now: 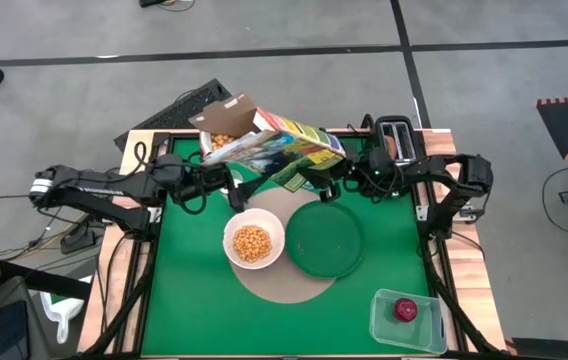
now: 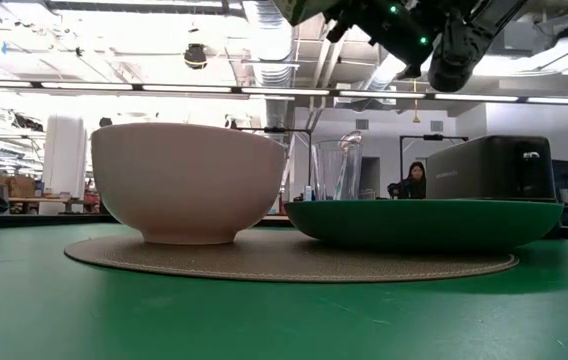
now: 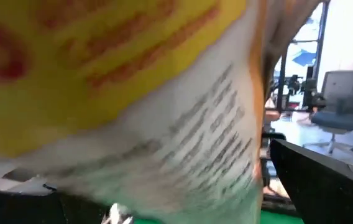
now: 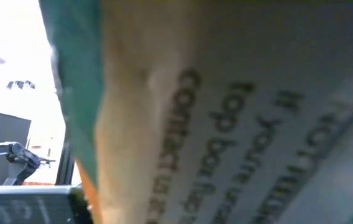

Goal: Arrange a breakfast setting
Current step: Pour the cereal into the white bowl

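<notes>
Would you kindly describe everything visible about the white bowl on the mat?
The white bowl is round, smooth and deep, ceramic-looking, standing upright on a small foot. It holds orange-yellow cereal pieces. It rests on the round tan mat, at the mat's left part, close beside the green plate. No gripper touches it.

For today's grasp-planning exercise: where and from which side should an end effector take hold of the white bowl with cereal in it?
Grip the white bowl at its rim, coming straight down from above, one finger inside and one outside. Its wall curves out from a narrow foot, so a side pinch would likely slip. It sits upright on the round mat with the green plate close on one side, so take the rim's free side, away from the plate.
</notes>
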